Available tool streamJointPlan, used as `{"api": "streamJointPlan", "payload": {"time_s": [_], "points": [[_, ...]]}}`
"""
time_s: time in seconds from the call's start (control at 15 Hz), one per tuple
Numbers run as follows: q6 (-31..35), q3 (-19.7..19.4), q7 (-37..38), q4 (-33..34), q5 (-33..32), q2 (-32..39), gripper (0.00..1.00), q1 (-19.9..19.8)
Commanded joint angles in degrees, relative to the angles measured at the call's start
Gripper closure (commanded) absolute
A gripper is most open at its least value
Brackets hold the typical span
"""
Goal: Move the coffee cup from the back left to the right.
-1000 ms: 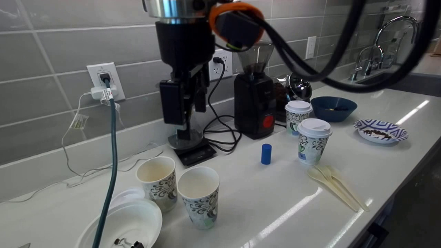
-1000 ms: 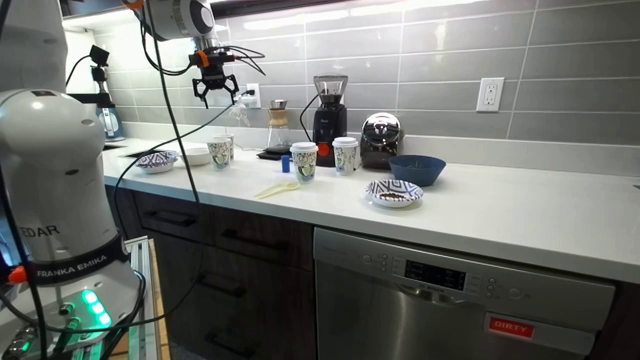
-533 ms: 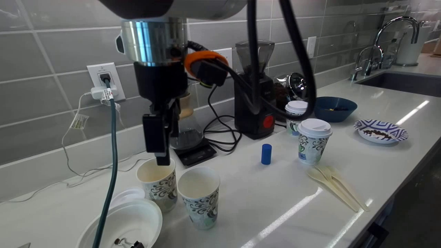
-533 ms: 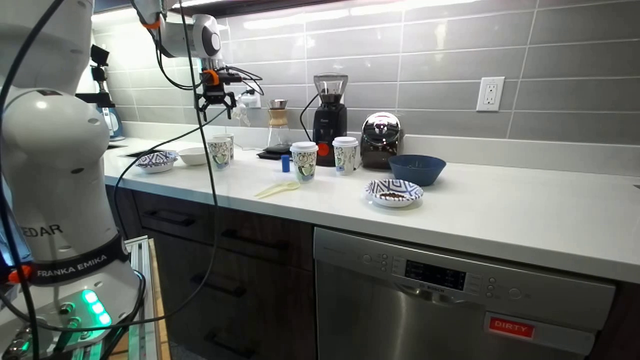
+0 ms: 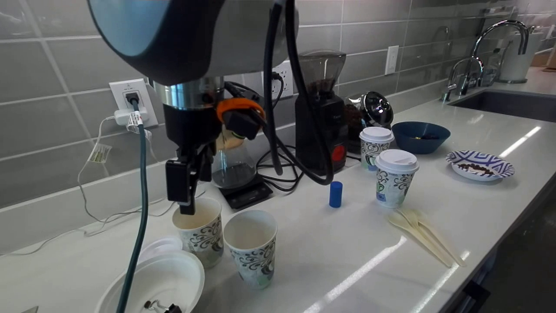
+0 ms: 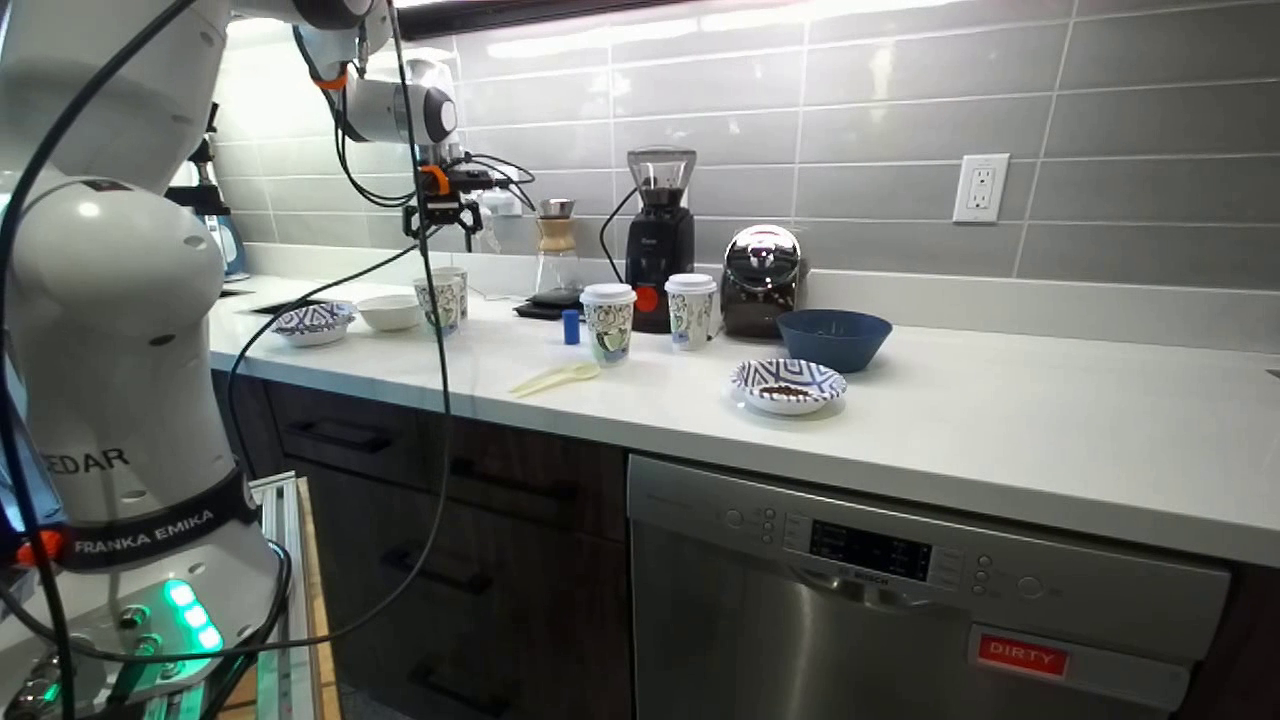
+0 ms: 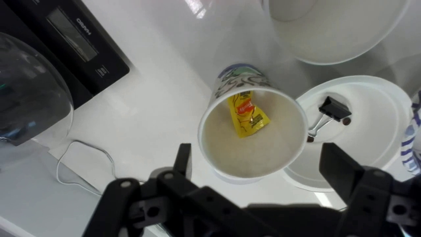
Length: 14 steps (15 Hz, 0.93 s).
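The coffee cup [image 5: 202, 241] is a paper cup with a tan inside, standing upright and uncovered at the back left of the counter. In an exterior view it is partly hidden behind another cup [image 6: 463, 290]. The wrist view shows the coffee cup [image 7: 243, 154] from above with a yellow packet [image 7: 248, 115] inside. My gripper [image 5: 186, 195] is open and empty, just above the coffee cup's rim. It also shows in an exterior view [image 6: 441, 228]. In the wrist view the fingers [image 7: 256, 149] stand wide apart on either side of the coffee cup's rim, not touching it.
A similar open paper cup [image 5: 256, 261] stands close beside. A white bowl [image 5: 173, 278] holds a binder clip [image 7: 335, 108]. A scale [image 5: 245, 195] with a glass carafe [image 5: 234, 171] is behind. Two lidded cups, a blue cylinder [image 5: 335, 194] and utensils [image 5: 428, 237] lie to the right.
My gripper has moved down and across, from near the carafe to over the coffee cup. It stays open. The cups and other objects have not moved.
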Motion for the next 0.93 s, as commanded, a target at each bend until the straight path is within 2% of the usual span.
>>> {"api": "streamJointPlan", "payload": {"time_s": [0.0,0.07,0.2,0.6,0.87], "points": [[0.9,-2.9,3.8,5.4,-4.5,4.6,0.02,2.9],[0.4,-3.2,4.2,6.6,-4.6,5.7,0.26,3.3],[-0.4,-3.9,4.9,8.7,-4.7,7.7,0.3,4.2],[-1.7,-5.2,5.3,11.9,-3.3,9.8,0.73,5.0],[-3.3,-5.3,5.6,10.4,-2.4,7.0,0.99,3.5]]}}
